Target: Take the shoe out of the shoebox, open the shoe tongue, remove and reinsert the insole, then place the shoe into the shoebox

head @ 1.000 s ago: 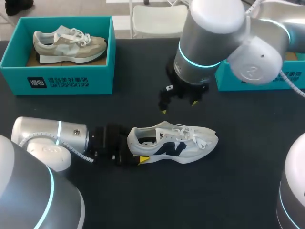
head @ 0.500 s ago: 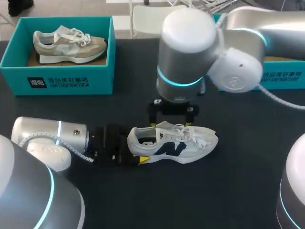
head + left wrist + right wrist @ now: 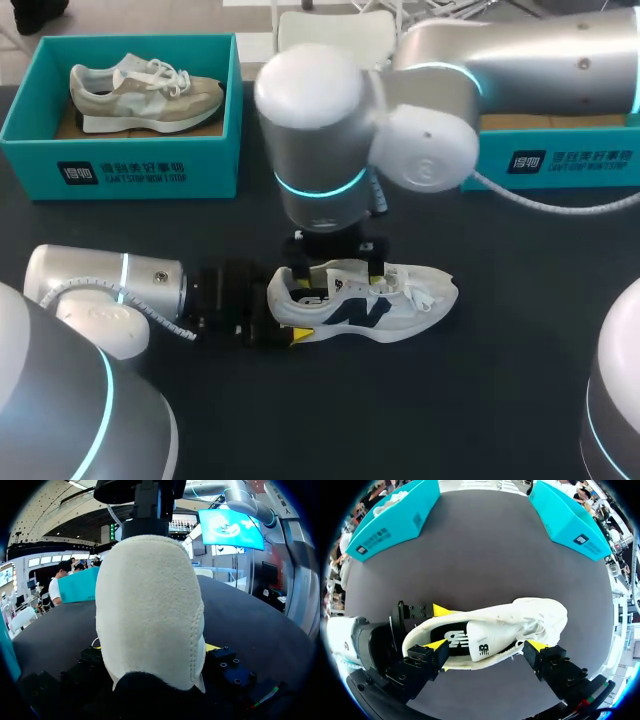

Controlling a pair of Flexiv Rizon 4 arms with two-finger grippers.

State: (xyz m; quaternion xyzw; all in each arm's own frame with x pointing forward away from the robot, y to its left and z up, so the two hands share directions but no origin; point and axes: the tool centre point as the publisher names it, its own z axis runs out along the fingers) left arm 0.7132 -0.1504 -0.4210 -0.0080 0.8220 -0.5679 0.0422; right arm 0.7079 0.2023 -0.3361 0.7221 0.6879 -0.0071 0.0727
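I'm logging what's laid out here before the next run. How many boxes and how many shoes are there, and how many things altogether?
Boxes: 2 (left box, right box)
Shoes: 2 (white shoe outside the boxes, beige shoe in the left box)
Total: 4

Bright, even overhead light; soft shadow under the shoe (image 3: 420,300) on dark table (image 3: 450,400)
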